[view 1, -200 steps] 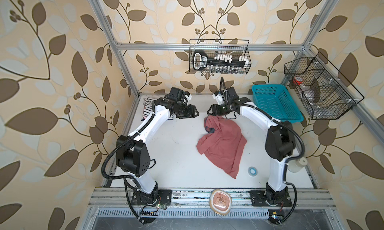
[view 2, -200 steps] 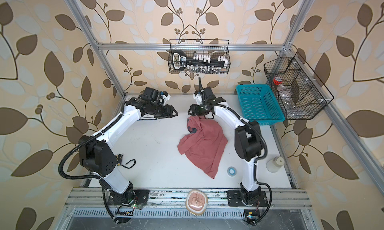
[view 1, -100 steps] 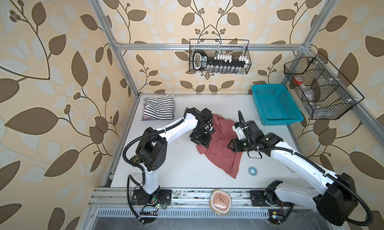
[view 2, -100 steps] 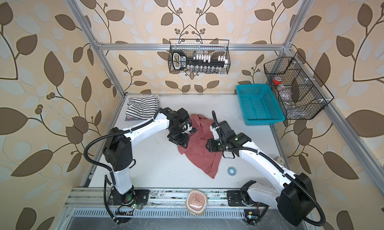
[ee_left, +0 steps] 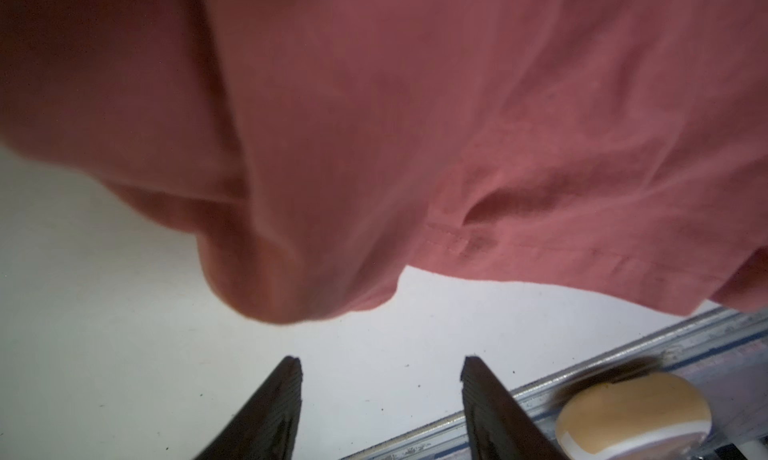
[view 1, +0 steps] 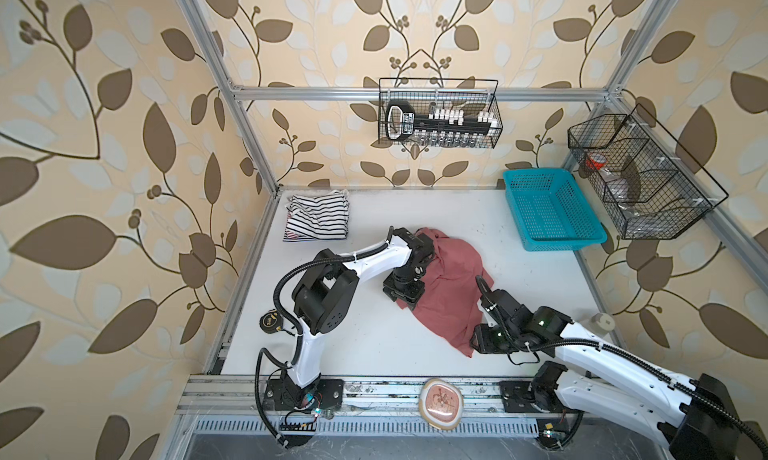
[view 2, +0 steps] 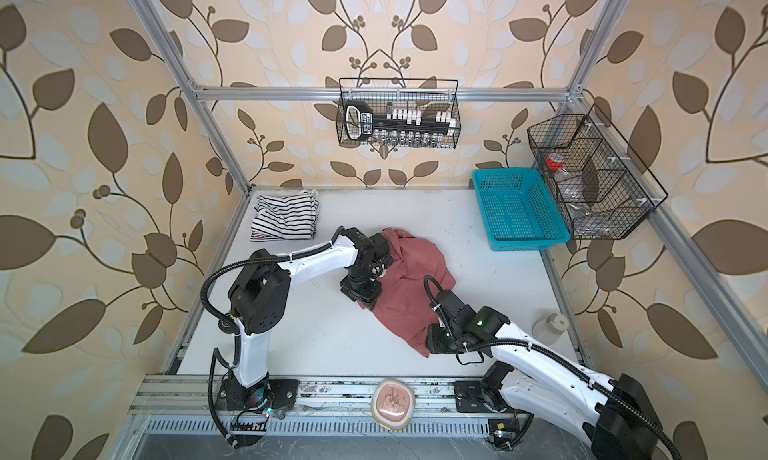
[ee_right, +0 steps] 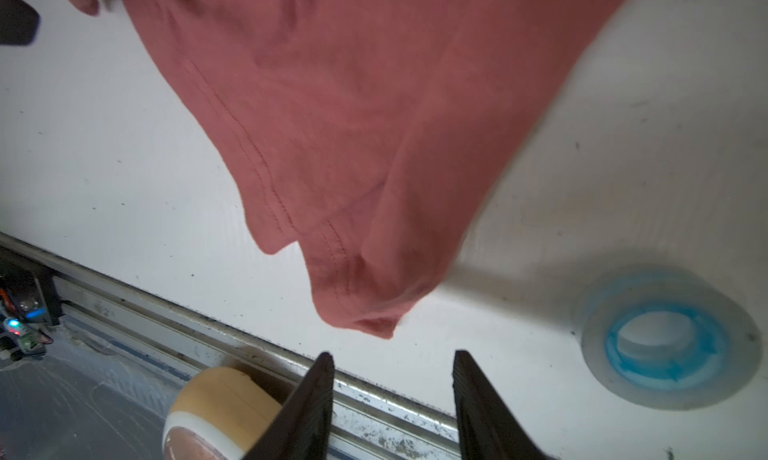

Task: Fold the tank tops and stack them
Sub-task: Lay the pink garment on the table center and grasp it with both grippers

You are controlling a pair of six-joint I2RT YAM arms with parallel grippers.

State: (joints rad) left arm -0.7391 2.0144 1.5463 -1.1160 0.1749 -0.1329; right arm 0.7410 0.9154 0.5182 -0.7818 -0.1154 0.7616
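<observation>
Red top (view 1: 446, 287): dusty red, unfolded and rumpled; it runs from a bunched far-left end to a pointed near-right corner, and a stitched hem shows in both wrist views.
Place: the middle of the white table (view 1: 361, 337), well apart from the striped top.
Striped top (view 1: 318, 219): black-and-white, folded, in the far-left corner; a thin red-striped edge shows under its near side.
Left gripper (ee_left: 382, 366): at the red top's left edge, jaws spread with only bare table between them.
Right gripper (ee_right: 394, 356): at the near-right corner of the cloth, jaws spread and empty, the corner tip just ahead of them.
Hidden: the left arm's wrist covers the top's far-left end, and the right arm covers part of its right edge. The tape roll (ee_right: 660, 341) shows only in the right wrist view, near the cloth's corner.
Hard to make out: neckline and straps are lost in the folds. Cloth close to the left wrist lens is blurred. In both top views, whether either gripper touches the fabric cannot be told.
</observation>
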